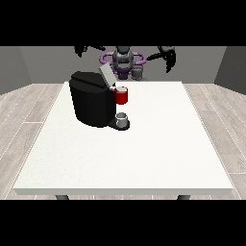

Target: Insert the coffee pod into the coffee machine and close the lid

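Note:
A black coffee machine (91,98) stands on the white table (144,153), left of the middle. Its grey lid (106,75) is tilted up and open. On the machine's right side is a red holder (122,96) with a pale disc in its top; I cannot tell whether that is the pod. A grey cup (122,118) stands on the machine's base below it. The hand at the view's left (82,49) is raised behind the table, far above the machine. The hand at the view's right (168,57) hangs raised too, with fingers pointing down. Neither hand touches anything.
The robot's torso (124,61) with purple rings stands behind the table's far edge. Wooden floor surrounds the table, with grey walls behind.

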Available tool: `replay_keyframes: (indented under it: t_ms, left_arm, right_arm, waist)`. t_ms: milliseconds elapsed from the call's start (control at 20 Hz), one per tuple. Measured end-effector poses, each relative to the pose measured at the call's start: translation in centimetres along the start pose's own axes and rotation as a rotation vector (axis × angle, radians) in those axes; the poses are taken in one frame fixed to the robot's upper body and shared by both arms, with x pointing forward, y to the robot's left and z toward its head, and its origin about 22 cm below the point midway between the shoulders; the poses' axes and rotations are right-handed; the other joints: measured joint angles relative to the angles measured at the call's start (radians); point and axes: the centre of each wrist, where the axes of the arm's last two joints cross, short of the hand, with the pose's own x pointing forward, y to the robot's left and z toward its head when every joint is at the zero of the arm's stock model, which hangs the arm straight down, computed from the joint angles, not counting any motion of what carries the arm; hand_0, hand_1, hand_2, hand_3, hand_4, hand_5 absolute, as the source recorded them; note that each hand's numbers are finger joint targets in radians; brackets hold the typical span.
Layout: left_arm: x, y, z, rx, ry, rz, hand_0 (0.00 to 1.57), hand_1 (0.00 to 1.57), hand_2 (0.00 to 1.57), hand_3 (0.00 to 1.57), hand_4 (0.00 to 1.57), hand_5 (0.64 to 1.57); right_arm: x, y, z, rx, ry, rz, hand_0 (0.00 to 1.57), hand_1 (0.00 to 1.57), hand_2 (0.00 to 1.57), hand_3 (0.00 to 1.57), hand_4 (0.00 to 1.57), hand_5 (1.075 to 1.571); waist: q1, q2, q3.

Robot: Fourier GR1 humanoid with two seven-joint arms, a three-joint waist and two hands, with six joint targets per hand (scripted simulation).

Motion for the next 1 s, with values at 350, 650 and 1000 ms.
replay_keyframes:
  t_ms: [350,650,1000]
  left_arm:
    - [1.1,-0.7,0.3,-0.011,-0.056,0.04,0.0,0.0,0.0,0.0,0.36,1.571]
    - [2.6,-0.8,0.7,0.0,-0.111,0.045,0.0,0.0,0.0,0.0,0.38,1.571]
    - [4.7,-0.4,2.0,0.025,-0.14,0.023,0.0,0.0,0.0,0.0,0.28,1.571]
  right_arm:
    - [1.4,-2.9,-2.5,-0.049,0.01,-0.03,0.0,0.0,0.0,0.0,0.0,1.571]
    - [2.2,-3.3,-4.1,-0.061,0.039,-0.123,0.0,0.0,0.0,0.0,0.1,1.571]
    - [2.3,-2.7,-5.2,-0.043,0.069,-0.163,0.0,0.0,0.0,0.0,0.0,1.571]
  waist:
    - [0.067,0.053,0.0005]
    - [0.097,0.108,0.0006]
    - [0.099,0.16,0.0004]
